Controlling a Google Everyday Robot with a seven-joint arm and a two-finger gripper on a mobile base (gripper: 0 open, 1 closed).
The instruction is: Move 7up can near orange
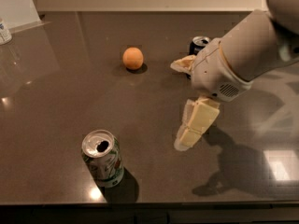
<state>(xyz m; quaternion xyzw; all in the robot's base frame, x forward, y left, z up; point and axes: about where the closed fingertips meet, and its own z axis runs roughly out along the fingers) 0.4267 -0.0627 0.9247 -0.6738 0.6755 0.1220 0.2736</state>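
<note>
The 7up can (103, 158), white and green with a silver open top, stands upright near the table's front edge at lower left. The orange (133, 58) lies farther back, left of centre, well apart from the can. My gripper (177, 105) hangs over the middle of the table, right of the can and in front of the orange. It is open and empty, with one cream finger (195, 124) pointing down-left and the other (183, 63) up near the wrist. It touches nothing.
A dark blue can (200, 43) stands at the back, partly hidden behind my arm (247, 50). A small white container (4, 31) sits at the far left edge. The dark table (56, 101) ends at the front edge just below the 7up can.
</note>
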